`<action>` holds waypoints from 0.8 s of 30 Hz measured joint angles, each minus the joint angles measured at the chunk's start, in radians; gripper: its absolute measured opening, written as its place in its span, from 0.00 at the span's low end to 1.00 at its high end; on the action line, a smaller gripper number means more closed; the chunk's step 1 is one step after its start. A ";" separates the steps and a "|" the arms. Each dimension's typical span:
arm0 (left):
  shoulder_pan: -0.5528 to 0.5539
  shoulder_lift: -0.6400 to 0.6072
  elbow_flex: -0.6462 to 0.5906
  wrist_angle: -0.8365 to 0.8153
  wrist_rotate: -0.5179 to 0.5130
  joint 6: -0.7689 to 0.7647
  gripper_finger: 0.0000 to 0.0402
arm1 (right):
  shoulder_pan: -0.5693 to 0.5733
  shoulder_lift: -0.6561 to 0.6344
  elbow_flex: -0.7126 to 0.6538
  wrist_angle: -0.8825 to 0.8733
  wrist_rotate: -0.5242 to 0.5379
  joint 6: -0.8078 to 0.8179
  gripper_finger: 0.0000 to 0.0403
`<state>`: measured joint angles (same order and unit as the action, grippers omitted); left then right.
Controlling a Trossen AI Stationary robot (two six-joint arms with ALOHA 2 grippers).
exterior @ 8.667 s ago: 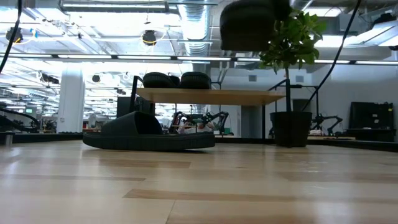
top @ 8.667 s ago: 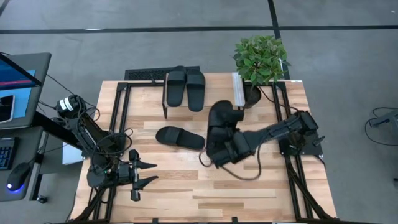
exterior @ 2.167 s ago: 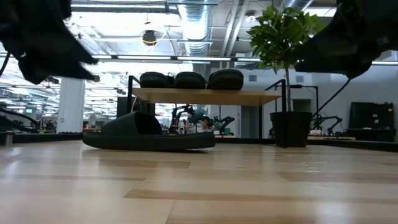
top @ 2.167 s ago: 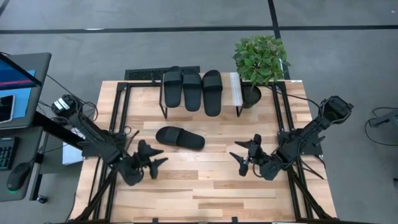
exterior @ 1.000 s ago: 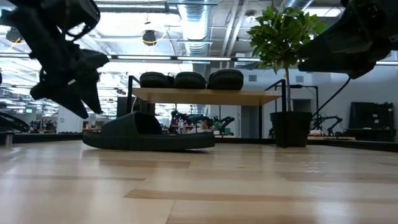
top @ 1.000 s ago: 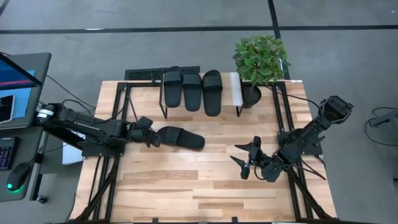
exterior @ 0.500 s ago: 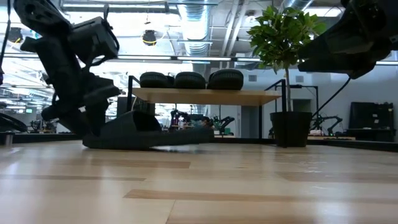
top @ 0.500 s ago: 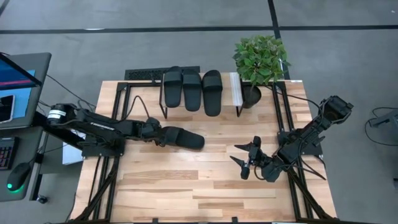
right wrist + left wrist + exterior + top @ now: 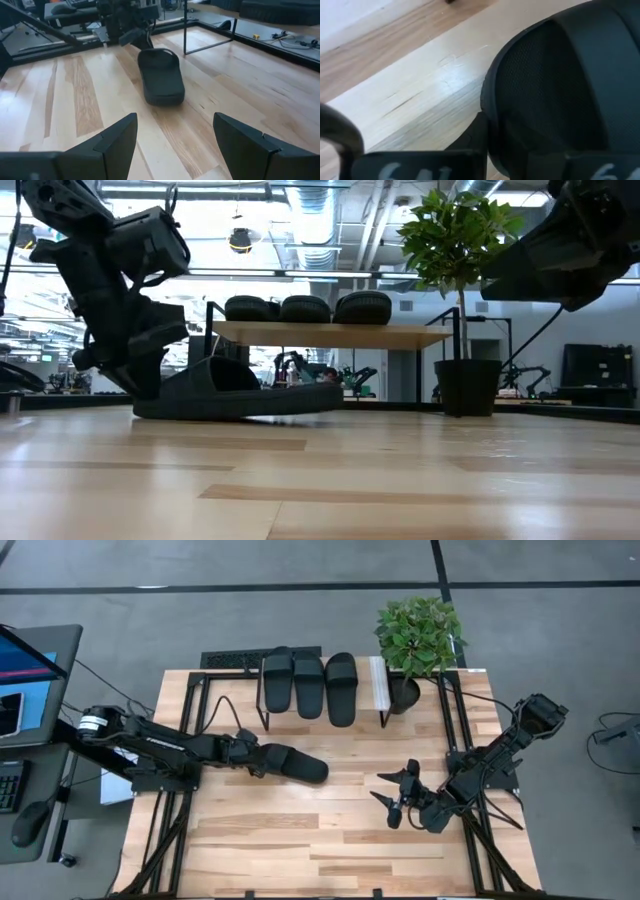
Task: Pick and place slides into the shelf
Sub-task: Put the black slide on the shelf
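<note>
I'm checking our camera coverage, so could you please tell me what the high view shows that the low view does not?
Only the high view shows the whole right gripper, open above bare tabletop, and the monitor beside the table. Only the low view shows the last slide's far end tipped slightly off the wood, and the room behind. Both show three slides on the shelf, the plant, and the left gripper at the last slide.
</note>
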<state>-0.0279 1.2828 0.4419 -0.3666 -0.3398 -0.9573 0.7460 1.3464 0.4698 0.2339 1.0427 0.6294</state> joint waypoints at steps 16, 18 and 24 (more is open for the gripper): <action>-0.128 -0.013 0.032 -0.016 0.000 -0.049 0.04 | -0.068 0.000 0.000 -0.008 -0.078 0.034 0.63; -0.148 -0.013 0.047 -0.020 0.003 -0.049 0.04 | -0.086 0.000 0.000 -0.008 -0.080 0.035 0.63; -0.212 -0.013 0.080 -0.025 -0.034 -0.051 0.03 | -0.167 0.000 0.000 0.010 -0.180 0.082 0.63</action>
<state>-0.2399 1.2694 0.5218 -0.3916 -0.3733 -1.0082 0.5786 1.3460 0.4698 0.2440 0.8625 0.7114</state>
